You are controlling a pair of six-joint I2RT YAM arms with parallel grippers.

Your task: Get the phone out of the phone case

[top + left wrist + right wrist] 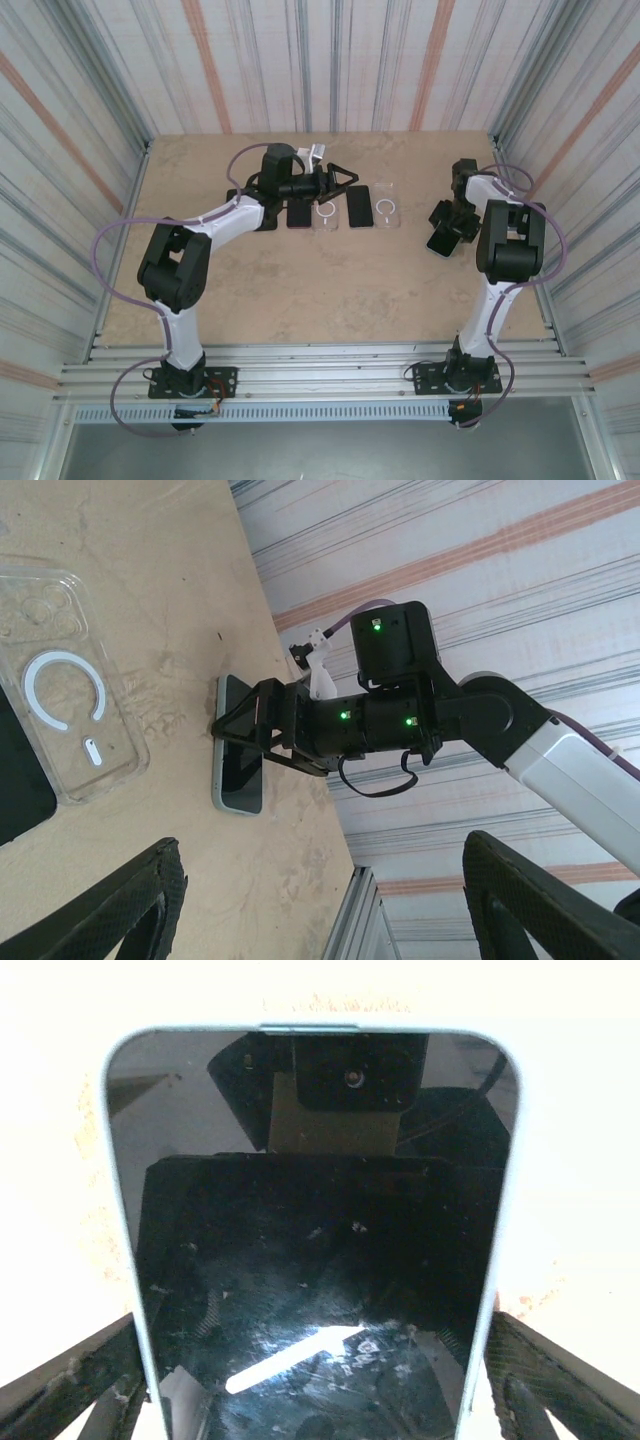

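The phone (310, 1210) lies screen-up on the table at the right, dark glass with a pale blue rim that is the phone case (505, 1160). My right gripper (312, 1360) straddles the phone, one finger (70, 1390) against each long edge. From above the phone (438, 243) shows under the right gripper (448, 224). In the left wrist view the phone (238, 750) lies flat beneath the right gripper (240, 723). My left gripper (345, 180) hovers open over the back row, its fingers (130, 910) wide apart with nothing between them.
Two clear cases with white rings (325, 213) (388, 211) and three dark phones (299, 214) (360, 205) lie in a row at the back centre. One clear case (60, 700) sits below the left wrist. Corrugated walls (80, 150) enclose the table.
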